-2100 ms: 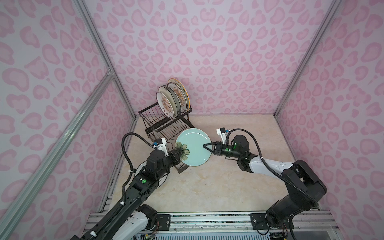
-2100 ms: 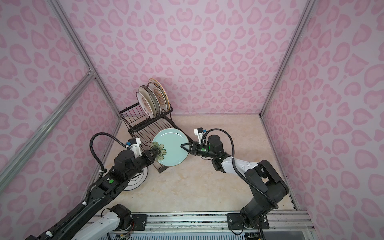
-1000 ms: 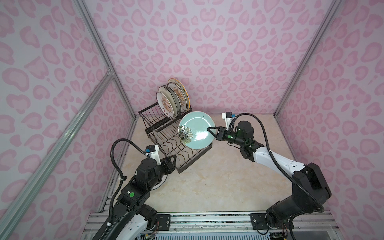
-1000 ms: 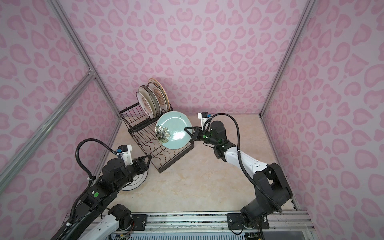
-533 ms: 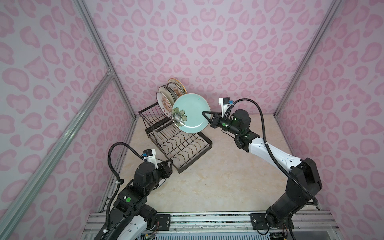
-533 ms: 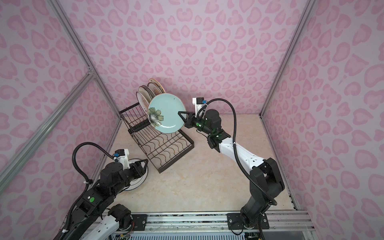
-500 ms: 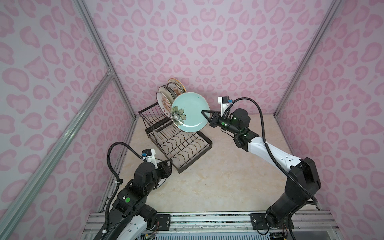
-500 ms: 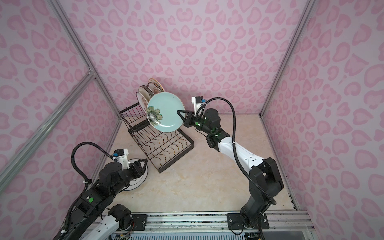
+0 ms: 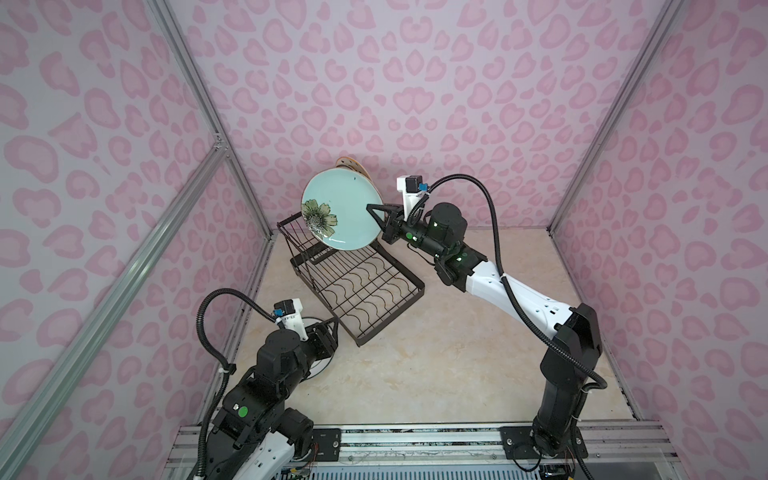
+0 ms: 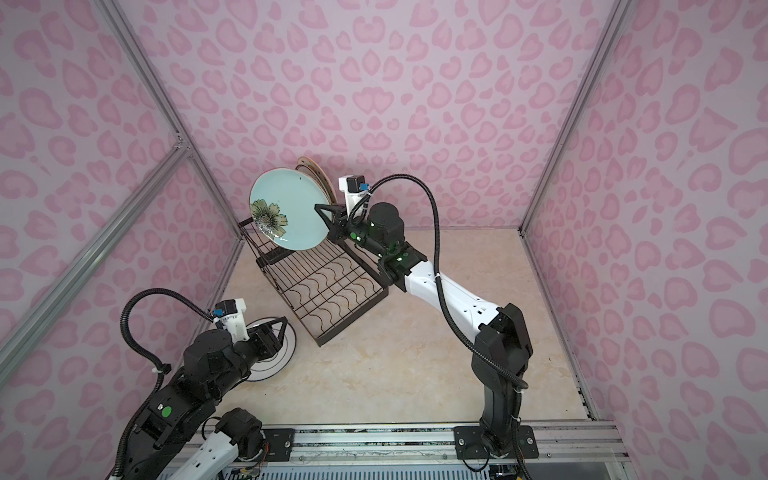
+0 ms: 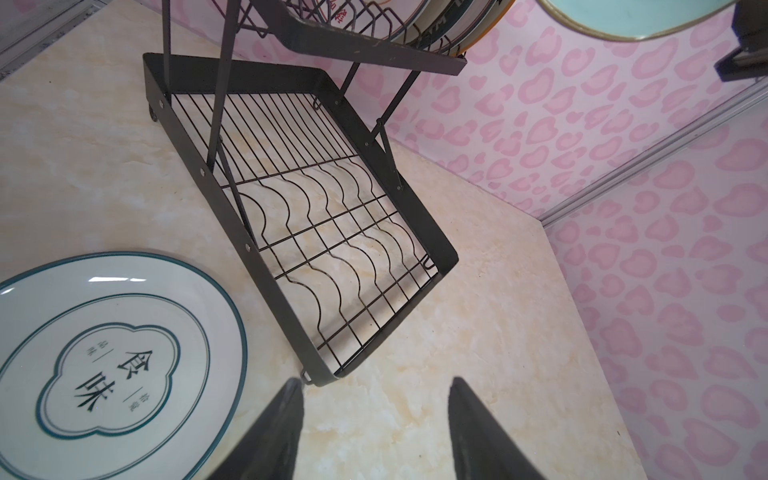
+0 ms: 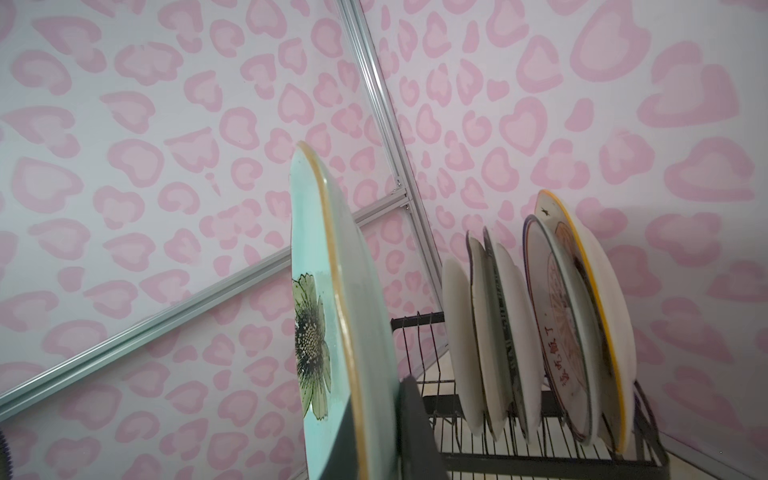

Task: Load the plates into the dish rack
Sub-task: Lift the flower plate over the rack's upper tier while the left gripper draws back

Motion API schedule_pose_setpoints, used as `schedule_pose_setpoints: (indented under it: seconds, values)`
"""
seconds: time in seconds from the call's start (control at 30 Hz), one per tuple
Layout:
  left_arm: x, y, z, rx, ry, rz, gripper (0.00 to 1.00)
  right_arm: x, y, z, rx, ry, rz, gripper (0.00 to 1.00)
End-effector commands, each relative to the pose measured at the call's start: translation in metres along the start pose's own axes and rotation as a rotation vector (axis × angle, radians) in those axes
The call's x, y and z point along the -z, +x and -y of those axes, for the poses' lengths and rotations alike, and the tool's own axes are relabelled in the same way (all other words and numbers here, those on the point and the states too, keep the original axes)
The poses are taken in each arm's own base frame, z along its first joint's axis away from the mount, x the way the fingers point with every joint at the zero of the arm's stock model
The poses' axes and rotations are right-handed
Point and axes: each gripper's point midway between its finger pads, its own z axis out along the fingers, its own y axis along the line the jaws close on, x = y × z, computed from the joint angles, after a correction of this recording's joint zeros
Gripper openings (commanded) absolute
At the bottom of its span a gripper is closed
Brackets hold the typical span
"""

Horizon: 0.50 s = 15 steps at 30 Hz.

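My right gripper (image 9: 371, 209) (image 10: 320, 208) (image 12: 379, 428) is shut on the rim of a pale blue-green plate (image 9: 343, 208) (image 10: 291, 208) (image 12: 328, 299) with a flower on it. It holds the plate upright in the air, just in front of the dish rack's (image 9: 365, 286) (image 10: 332, 291) (image 11: 316, 232) raised basket (image 12: 540, 453). Several plates (image 12: 494, 332) stand on edge in that basket. A white plate (image 11: 116, 353) (image 10: 279, 350) with a dark green rim and lettering lies flat on the table. My left gripper (image 9: 330, 324) (image 10: 282, 322) (image 11: 374, 380) hangs open and empty beside it, near the rack's front corner.
The rack's lower tray with wavy wires holds nothing. Pink patterned walls with metal frame posts (image 9: 245, 199) close in the left, back and right. Bare marble tabletop (image 9: 436, 353) stretches from the rack to the front rail.
My right gripper has carried the blue-green plate up and back from over the lower tray to the raised basket. My left arm has drawn back toward the white plate on the table.
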Motion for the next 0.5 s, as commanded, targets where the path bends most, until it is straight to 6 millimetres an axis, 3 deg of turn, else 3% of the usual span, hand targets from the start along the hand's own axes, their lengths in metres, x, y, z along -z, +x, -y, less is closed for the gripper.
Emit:
schedule_pose_setpoints:
  seconds: [0.0,0.27,0.47]
  values:
    - [0.007,-0.001,-0.004,0.017,-0.007,0.011,0.58,-0.01,-0.022,0.003,0.09,0.058,0.091,0.0]
    - [0.018,-0.001,-0.015,0.022,-0.04,0.039,0.59,-0.034,-0.019,0.016,0.103,0.159,0.13,0.0]
    - [0.015,0.002,-0.016,0.026,-0.043,0.027,0.59,-0.06,-0.013,0.011,0.158,0.202,0.118,0.0]
